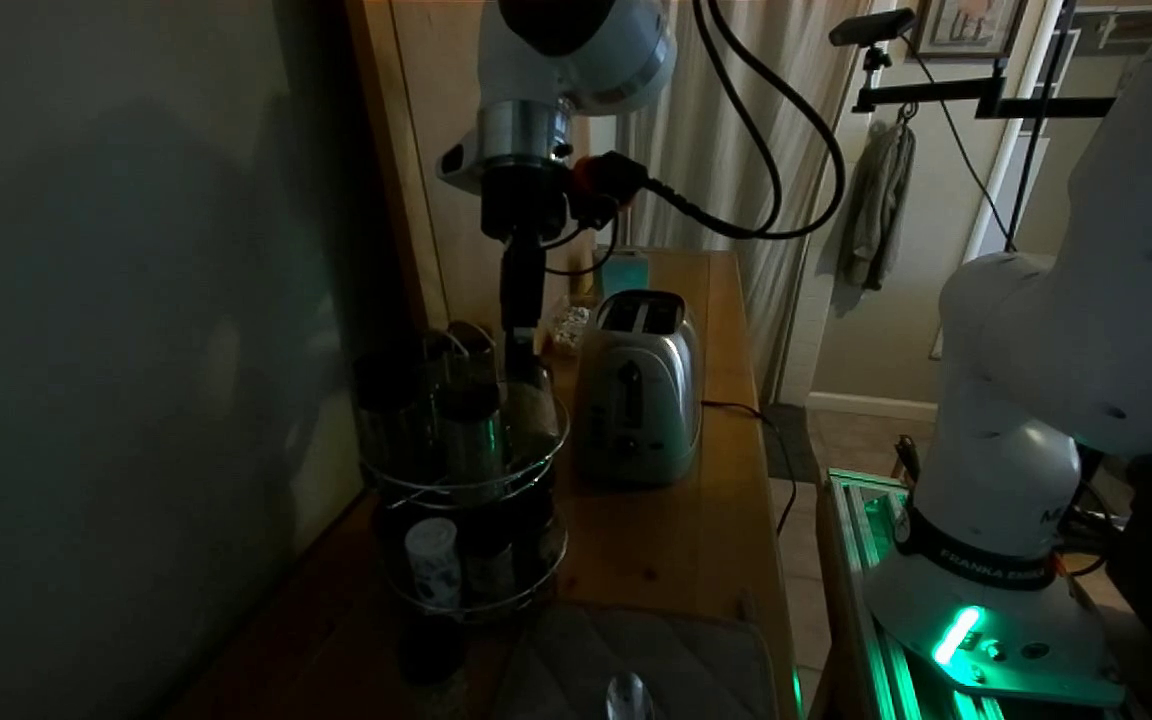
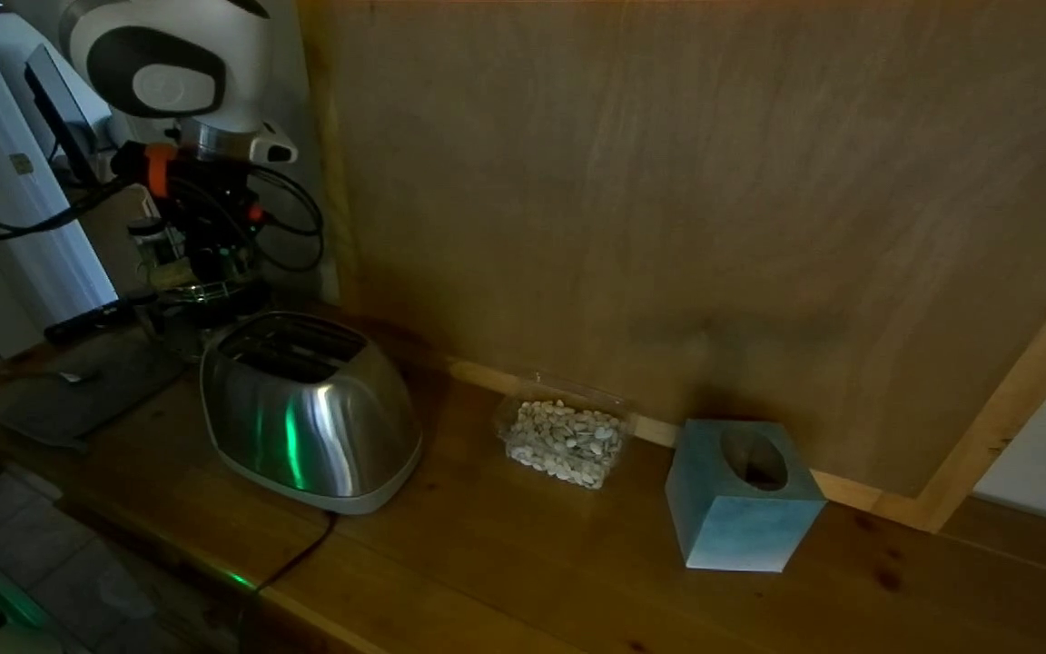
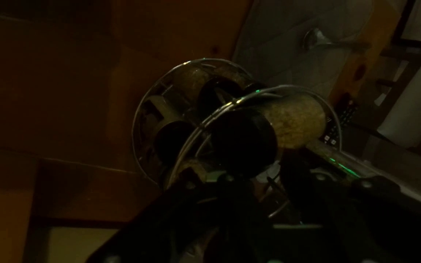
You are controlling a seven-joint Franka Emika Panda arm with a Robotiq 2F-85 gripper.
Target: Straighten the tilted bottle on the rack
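1. The gripper [image 1: 524, 362] is standing part open over the upper tier of the rack [image 1: 466, 487], its fingertips reaching down at the lid end of the tilted bottle [image 1: 533, 412]. Shadow is hiding the contact, so I cannot tell whether it is gripping the lid or only sitting against it.
2. The tilted bottle is leaning inside the upper tier's rim, on the side facing the toaster [image 1: 638, 400].
3. Dark-lidded jars [image 1: 473, 440] are standing upright beside it on that tier, crowding the space, and the wire rim is circling the group.
4. On the lower tier, a white patterned container [image 1: 433, 562] is standing beside darker containers [image 1: 489, 570].
5. The toaster is standing near the rack, its power cord [image 2: 296, 556] trailing over the edge of the wooden counter [image 2: 505, 563].
6. Farther along, in an exterior view, a clear box [image 2: 591, 396] is holding pale flat pieces [image 2: 568, 442], and a light-blue box [image 2: 745, 527] is showing an oval opening on top.
7. A quilted mat [image 1: 696, 665] is lying near the rack, with a shiny spoon [image 1: 628, 697] resting on it.
8. The rack's thin, round wires are glinting; the toaster's rounded metal is reflecting a green streak; in the wrist view the bottle's yellowish, grainy contents are showing through its side.
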